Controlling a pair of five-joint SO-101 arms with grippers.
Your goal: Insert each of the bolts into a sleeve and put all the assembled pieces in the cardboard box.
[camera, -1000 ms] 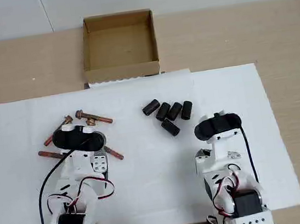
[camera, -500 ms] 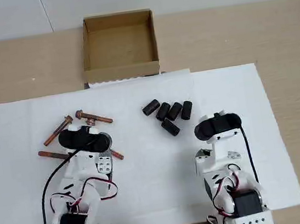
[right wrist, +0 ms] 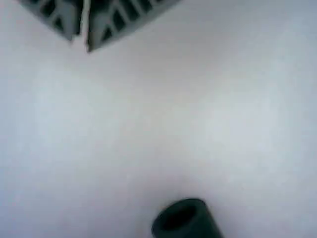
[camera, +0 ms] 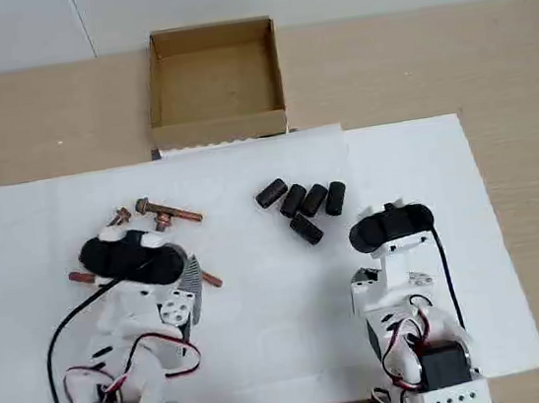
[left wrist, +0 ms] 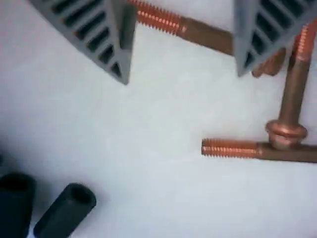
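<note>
The left arm leans over the copper threaded bolts (camera: pixel 168 212), front-left of the brown cardboard box (camera: pixel 219 128), its claw (left wrist: pixel 182 77) spread wide astride one bolt. The right arm sits folded, claw (right wrist: pixel 84 44) clenched empty, farther from the box than the black cylindrical sleeves (camera: pixel 302 204).

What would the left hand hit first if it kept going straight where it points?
Likely the copper bolt lying across the gap of the open left hand, then the white paper beneath; depth is unclear.
</note>
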